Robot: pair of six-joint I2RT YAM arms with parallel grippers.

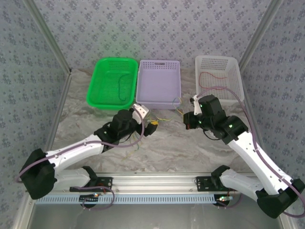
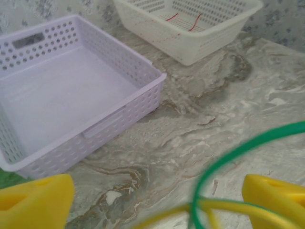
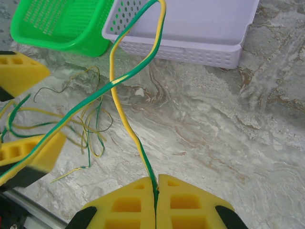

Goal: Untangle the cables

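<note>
Top external view, and both arms lean in over the marbled tabletop (image 1: 162, 148): left arm (image 1: 78, 151) stretched low toward the middle, right arm (image 1: 252, 148) folded at the elbow. The cables (image 3: 88, 119) lie tangled on the tabletop between them, near the lilac basket (image 1: 159, 83). Left pincer (image 2: 158, 187) gapes wide, loops passing loose between its fingers. Right pincer (image 3: 156, 185) is pressed tight on a yellow-green strand (image 3: 113, 81), whose top runs off frame.

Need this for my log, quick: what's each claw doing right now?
Left claw: open, gripping nothing.
Right claw: closed on the yellow and green cables.
</note>
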